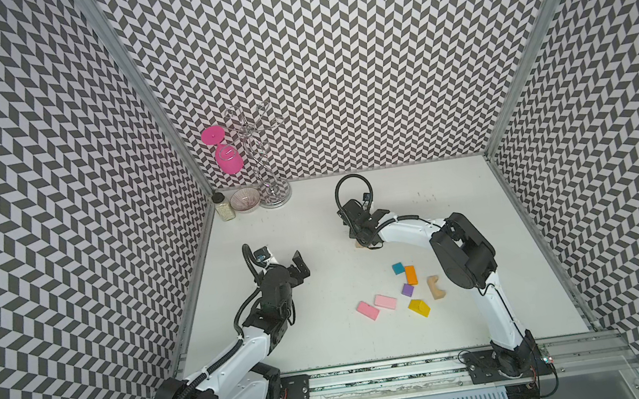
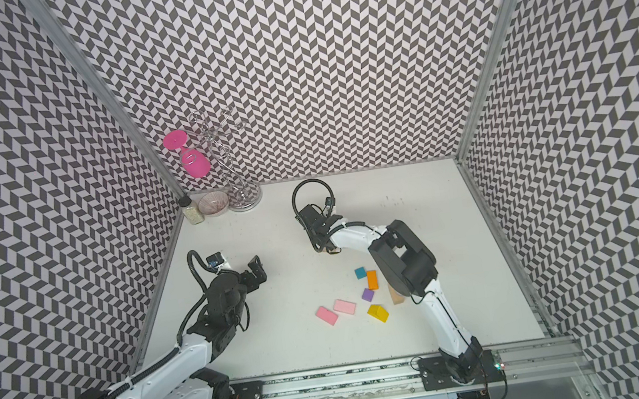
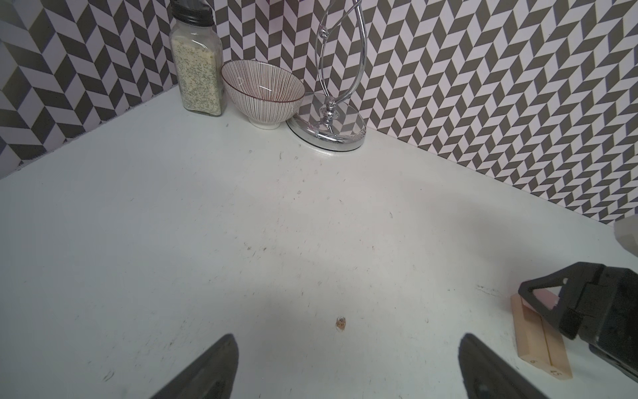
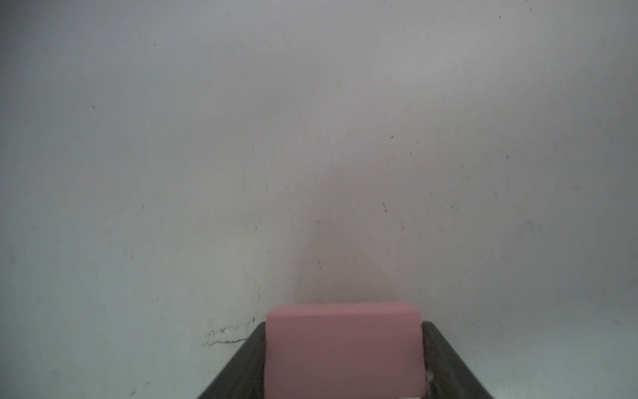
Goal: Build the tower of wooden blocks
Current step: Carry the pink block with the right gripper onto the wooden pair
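Observation:
Between the fingers of my right gripper (image 4: 343,330) sits a pink slab (image 4: 344,349), and the gripper is shut on it. In the left wrist view that slab (image 3: 545,298) hangs over one end of two tan bars (image 3: 540,349) lying side by side; whether it touches them I cannot tell. In both top views the right gripper (image 1: 363,241) hides most of the bars (image 1: 359,246). Loose on the table lie a teal cube (image 1: 398,268), orange slab (image 1: 411,275), purple cube (image 1: 407,290), tan arch (image 1: 436,287), yellow roof piece (image 1: 419,307) and two pink slabs (image 1: 385,301) (image 1: 367,310). My left gripper (image 1: 301,268) stands open and empty, left of the bars.
In the back left corner stand a spice jar (image 1: 224,208), a striped bowl (image 1: 245,200) and a chrome rack (image 1: 275,193) with a pink goblet (image 1: 229,160) hanging from it. Patterned walls close three sides. A metal rail (image 1: 375,377) runs along the front edge.

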{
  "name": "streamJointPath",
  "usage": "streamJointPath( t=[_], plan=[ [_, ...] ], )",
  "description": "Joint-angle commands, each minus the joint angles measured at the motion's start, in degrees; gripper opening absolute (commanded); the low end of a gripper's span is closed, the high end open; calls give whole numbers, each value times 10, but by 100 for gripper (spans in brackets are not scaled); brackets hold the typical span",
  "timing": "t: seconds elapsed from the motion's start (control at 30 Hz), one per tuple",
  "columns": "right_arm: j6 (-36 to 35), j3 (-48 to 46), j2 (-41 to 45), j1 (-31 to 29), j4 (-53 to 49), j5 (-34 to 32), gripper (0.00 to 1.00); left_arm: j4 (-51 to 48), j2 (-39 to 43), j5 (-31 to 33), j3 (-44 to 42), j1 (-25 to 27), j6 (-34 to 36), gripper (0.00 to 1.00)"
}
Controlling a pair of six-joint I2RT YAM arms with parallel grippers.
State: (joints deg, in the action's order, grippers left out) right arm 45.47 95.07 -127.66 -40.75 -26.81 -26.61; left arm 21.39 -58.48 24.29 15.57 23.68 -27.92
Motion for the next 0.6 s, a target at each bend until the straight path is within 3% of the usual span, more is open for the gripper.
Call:
streamJointPath(
  t=[0.0,0.57],
  plan=[
    [4,-11,17,-3,9,-4,25,16,5,0,-6,-2,2,100],
    [-1,-14,28,-6,7,2,40,16,5,-1,-6,-2,2,100]
  ],
)
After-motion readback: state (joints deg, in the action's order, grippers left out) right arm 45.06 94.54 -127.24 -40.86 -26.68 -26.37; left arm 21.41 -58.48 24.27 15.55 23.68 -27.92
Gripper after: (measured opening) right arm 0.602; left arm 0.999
